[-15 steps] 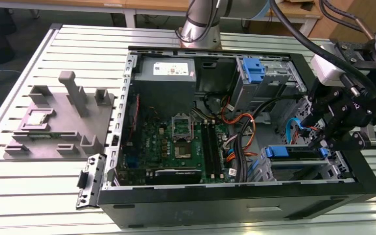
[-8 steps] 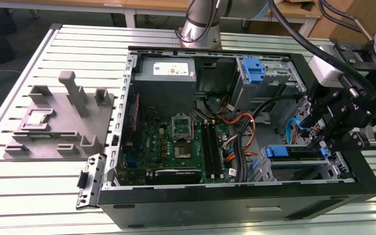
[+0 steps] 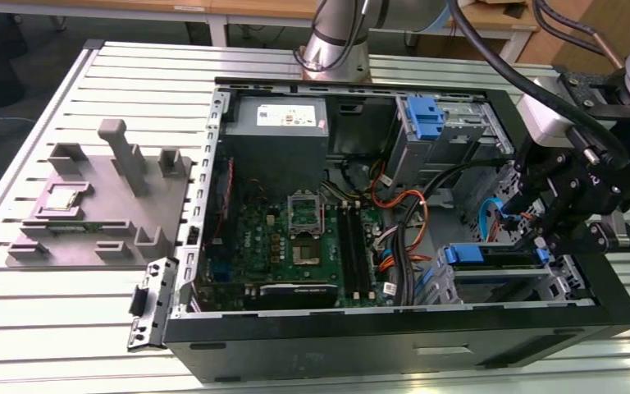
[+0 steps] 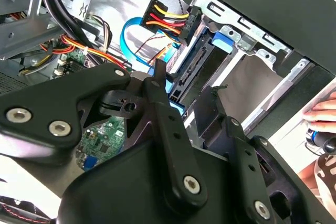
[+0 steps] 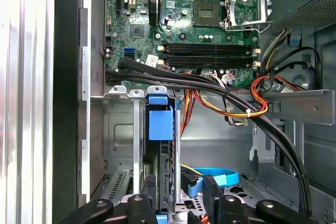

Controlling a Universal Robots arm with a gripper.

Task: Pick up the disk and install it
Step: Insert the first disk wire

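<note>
- Silver metal hard drive in bright blue plastic bracket (image 5: 160, 125) sits edge-on inside grey metal drive cage (image 5: 122, 129) of the open case.
- Black gripper (image 5: 179, 183) straddles its end, released, jaws spread.

A ribbed, pale metal table (image 3: 52, 328) sits in bright, even light. Light wooden desks (image 3: 260, 8) stand behind it, with dark floor (image 3: 14, 57) beyond.

A pale metal table (image 3: 30, 328) of long parallel slats carries everything, and its ribbed top also shows in the first wrist view (image 5: 26, 77). An open black computer case (image 3: 403, 349) lies on its side on it. Just beside the case, toward the exterior view's left, rests a grey fixture block (image 3: 107, 205). The arm's base (image 3: 335, 49) seems to stand at the table's far edge.
</note>
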